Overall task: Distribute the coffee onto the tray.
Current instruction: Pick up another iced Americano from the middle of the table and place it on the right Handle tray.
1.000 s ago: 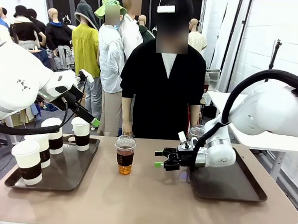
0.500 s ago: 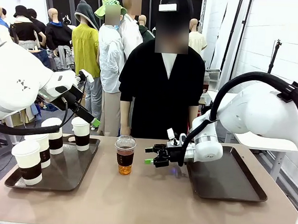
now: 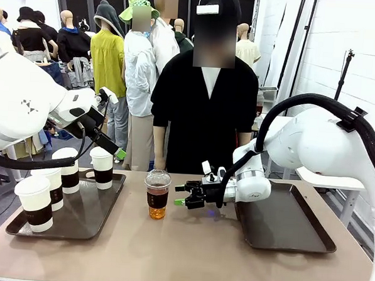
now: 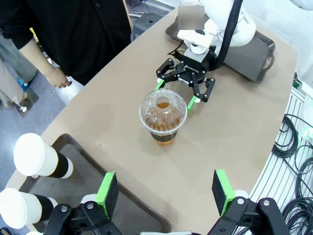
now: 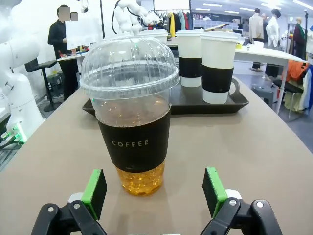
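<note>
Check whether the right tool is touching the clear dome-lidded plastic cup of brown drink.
Apart. In the right wrist view, bare table shows between each green pad of the right tool and the clear dome-lidded plastic cup.

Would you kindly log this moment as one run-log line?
right gripper: jaws open, facing clear dome-lidded plastic cup of brown drink, not touching | left gripper: jaws open, empty | cup: upright
</note>
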{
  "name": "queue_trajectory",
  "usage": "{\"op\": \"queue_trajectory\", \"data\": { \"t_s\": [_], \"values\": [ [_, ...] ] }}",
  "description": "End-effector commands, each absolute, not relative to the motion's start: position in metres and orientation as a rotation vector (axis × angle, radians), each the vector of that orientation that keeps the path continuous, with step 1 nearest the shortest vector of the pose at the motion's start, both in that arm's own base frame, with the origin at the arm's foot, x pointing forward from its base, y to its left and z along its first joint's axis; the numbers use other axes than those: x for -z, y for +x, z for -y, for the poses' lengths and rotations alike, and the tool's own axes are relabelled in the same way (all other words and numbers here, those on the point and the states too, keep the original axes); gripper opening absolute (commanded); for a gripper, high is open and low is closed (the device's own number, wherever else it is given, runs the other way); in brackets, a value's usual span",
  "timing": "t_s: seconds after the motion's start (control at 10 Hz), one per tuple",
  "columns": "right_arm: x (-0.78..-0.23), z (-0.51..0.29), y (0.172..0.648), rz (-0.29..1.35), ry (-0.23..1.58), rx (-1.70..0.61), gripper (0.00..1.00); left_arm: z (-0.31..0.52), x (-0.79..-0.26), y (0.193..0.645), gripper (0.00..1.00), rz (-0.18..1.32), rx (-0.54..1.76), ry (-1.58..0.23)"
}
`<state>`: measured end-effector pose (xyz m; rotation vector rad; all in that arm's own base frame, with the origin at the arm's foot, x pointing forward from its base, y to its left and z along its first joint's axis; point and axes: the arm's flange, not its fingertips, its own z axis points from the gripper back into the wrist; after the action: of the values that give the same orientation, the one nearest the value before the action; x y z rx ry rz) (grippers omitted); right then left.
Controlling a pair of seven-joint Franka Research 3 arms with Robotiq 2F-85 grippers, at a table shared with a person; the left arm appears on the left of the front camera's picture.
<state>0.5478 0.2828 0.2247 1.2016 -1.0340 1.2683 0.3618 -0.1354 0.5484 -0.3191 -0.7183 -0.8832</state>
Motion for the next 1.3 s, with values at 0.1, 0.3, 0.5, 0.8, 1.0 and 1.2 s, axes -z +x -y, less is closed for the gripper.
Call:
{"op": "queue_trajectory", "data": {
  "t_s": [0.1, 0.3, 0.5, 0.8, 1.0, 1.2],
  "values": [
    [-0.221, -0.301, 0.555, 1.037, 1.201, -1.229, 1.0, 0.134, -0.549, 0.363, 1.0, 0.714, 0.877, -0.322],
    [-0.219, -0.308, 0.557, 1.039, 1.224, -1.225, 1.0, 0.134, -0.549, 0.363, 1.0, 0.714, 0.877, -0.322],
    [-0.219, -0.316, 0.558, 1.036, 1.232, -1.232, 1.0, 0.134, -0.549, 0.363, 1.0, 0.714, 0.877, -0.322],
    [-0.219, -0.325, 0.558, 1.014, 1.257, -1.244, 1.0, 0.134, -0.549, 0.363, 1.0, 0.714, 0.877, -0.322],
    [-0.219, -0.333, 0.559, 0.991, 1.282, -1.253, 1.0, 0.134, -0.549, 0.363, 1.0, 0.714, 0.877, -0.322],
    [-0.218, -0.339, 0.561, 0.966, 1.301, -1.26, 1.0, 0.134, -0.549, 0.363, 1.0, 0.714, 0.877, -0.322]
  ]
}}
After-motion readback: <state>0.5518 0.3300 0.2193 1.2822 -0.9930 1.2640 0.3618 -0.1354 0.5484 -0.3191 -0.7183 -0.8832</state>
